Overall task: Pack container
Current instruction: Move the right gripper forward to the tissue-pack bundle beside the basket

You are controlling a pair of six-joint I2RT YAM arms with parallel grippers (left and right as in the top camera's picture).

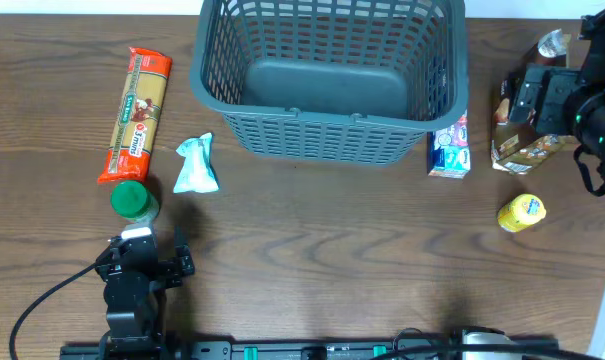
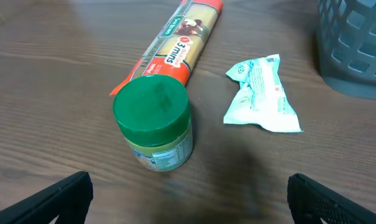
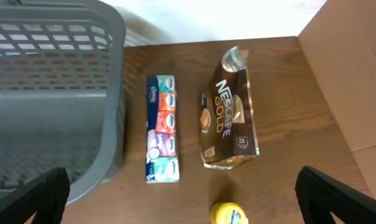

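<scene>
The container [image 1: 327, 118], a big dark grey lattice basket, stands at the back middle with nothing in it; its wall shows in the right wrist view [image 3: 82, 93]. My left gripper [image 2: 191, 205] hangs open just short of a green-lidded jar [image 2: 153, 121], with a spaghetti pack [image 2: 175, 46] and a pale blue packet [image 2: 262, 93] beyond it. High over the right side, my right gripper [image 3: 184, 202] is open above a tissue pack [image 3: 163, 127], a Nescafe Gold bag [image 3: 228, 118] and a small yellow jar [image 3: 228, 214].
The right arm [image 1: 582, 110] covers part of the coffee bag [image 1: 522, 150] from overhead. A cardboard panel [image 3: 355, 74] borders the table's right edge. A black cable [image 1: 42, 310] trails from the left arm [image 1: 132, 290] near the front rail [image 1: 312, 350].
</scene>
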